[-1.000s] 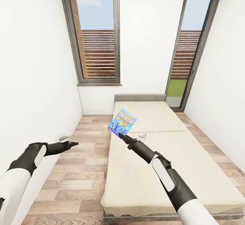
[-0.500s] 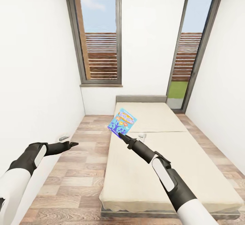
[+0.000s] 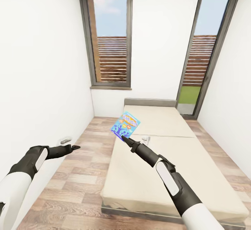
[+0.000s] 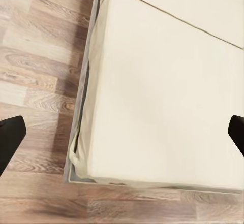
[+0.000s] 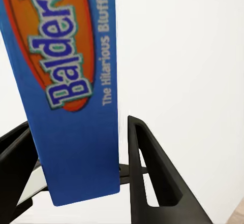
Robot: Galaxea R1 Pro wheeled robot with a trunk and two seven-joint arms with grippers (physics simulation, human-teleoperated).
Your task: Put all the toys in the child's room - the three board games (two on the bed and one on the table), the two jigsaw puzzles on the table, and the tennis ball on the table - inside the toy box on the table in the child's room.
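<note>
**A:** Status from where I'm standing: right end effector is out in front of the robot over the near left part of the bed, pinching the blue board game by its lower edge. The box stands up off the fingertips, tilted, printed face toward the head camera.

**B:** Grip solid?

**A:** The right wrist view says yes. Box sits between the two black fingers, jaws closed to the box's thickness, one finger on each face. "Balderd…" is readable on the cover there (the head view is too coarse for the title).

**B:** Why an edge pinch?

**A:** My guess: it's a thin flat box, so an edge is the only place the jaws can span. The trade-off is that it can pivot in the grip while being carried.

**B:** Left arm?

**A:** Left end effector is parked low over the wood floor by the wall, well apart from the box. In the left wrist view the dark fingertips sit at opposite margins, so it's spread wide, with nothing between them. That camera looks down on the bed's corner and bare mattress.

**B:** Anything else on the bed?

**A:** Nothing in view; the small pale thing just past the right end effector is part of the robot's own wrist. There's no counter or toy box in sight, so I judge this is mid-carry, with the box held high to clear the mattress.
</note>
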